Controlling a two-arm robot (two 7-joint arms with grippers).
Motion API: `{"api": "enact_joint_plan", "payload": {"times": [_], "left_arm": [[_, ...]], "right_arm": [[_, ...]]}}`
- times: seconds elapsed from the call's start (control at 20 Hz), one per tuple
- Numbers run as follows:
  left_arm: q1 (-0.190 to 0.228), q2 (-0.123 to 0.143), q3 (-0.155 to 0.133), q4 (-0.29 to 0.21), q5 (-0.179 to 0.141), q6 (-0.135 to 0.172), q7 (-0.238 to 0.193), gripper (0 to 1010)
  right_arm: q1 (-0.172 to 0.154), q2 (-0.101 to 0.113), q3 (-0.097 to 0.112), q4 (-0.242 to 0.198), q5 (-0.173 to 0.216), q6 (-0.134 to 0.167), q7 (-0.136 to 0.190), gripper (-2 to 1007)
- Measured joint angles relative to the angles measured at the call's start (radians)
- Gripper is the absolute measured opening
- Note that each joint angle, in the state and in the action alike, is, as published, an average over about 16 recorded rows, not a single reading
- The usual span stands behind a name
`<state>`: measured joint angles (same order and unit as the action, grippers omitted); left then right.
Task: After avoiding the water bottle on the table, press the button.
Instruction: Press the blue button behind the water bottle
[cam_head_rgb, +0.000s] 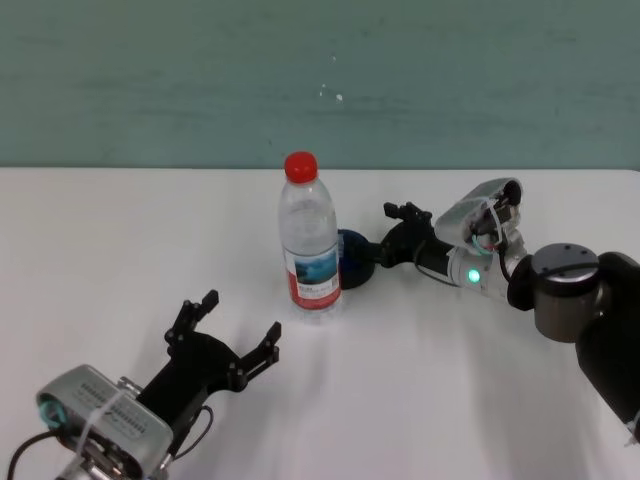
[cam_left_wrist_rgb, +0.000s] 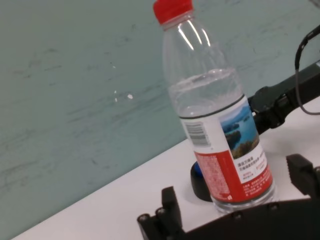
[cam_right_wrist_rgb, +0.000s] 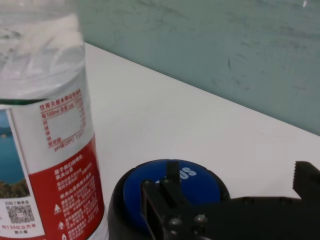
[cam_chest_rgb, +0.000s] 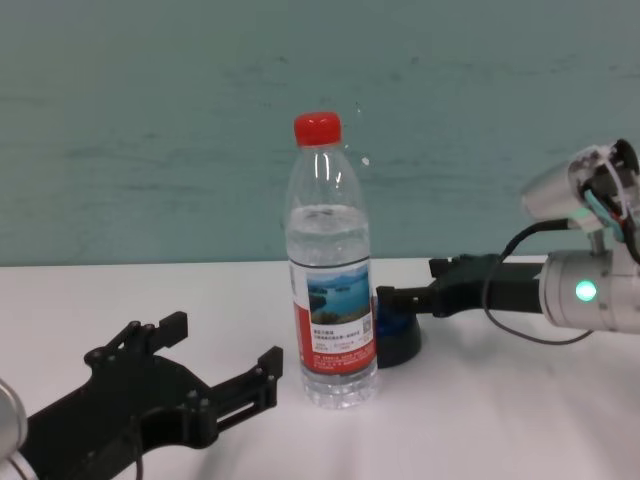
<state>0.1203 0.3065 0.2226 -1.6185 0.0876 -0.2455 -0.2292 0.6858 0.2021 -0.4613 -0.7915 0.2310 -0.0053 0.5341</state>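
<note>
The water bottle (cam_head_rgb: 308, 245) stands upright mid-table, with a red cap and a red-and-white label. The blue button (cam_head_rgb: 353, 258) on its black base sits just behind and to the right of it, almost touching. My right gripper (cam_head_rgb: 388, 236) is open at the button. One finger (cam_right_wrist_rgb: 164, 194) lies over the blue dome (cam_right_wrist_rgb: 172, 182), the other finger (cam_right_wrist_rgb: 306, 176) is off to the side. I cannot tell whether it is pressing down. My left gripper (cam_head_rgb: 238, 320) is open and empty, held above the table in front of the bottle (cam_chest_rgb: 333, 290).
The white table (cam_head_rgb: 120, 230) runs back to a teal wall. The left wrist view shows the bottle (cam_left_wrist_rgb: 215, 115) close ahead, with the button's base (cam_left_wrist_rgb: 199, 182) behind it. The right forearm (cam_chest_rgb: 590, 290) reaches in from the right.
</note>
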Motion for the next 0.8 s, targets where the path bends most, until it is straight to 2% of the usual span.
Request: {"api": "enact_joint_plan", "payload": {"times": [0.3,0.45,0.6,0.8], "left_arm": [[0.0,0.0,0.0,0.0,0.0,0.0,0.0,1000],[0.0,0.0,0.0,0.0,0.0,0.0,0.0,1000],[0.0,0.0,0.0,0.0,0.0,0.0,0.0,1000],[0.0,0.0,0.0,0.0,0.0,0.0,0.0,1000]], "right_arm": [[0.02,-0.023,0.003,0.063,-0.013,-0.027,0.006,1003],[0.021,-0.029,0.007,0.072,-0.018,-0.034,0.008,1003],[0.012,-0.028,0.012,0.054,-0.021,-0.033,0.006,1003],[-0.016,-0.013,0.022,-0.012,-0.019,-0.019,0.0,1003]]}}
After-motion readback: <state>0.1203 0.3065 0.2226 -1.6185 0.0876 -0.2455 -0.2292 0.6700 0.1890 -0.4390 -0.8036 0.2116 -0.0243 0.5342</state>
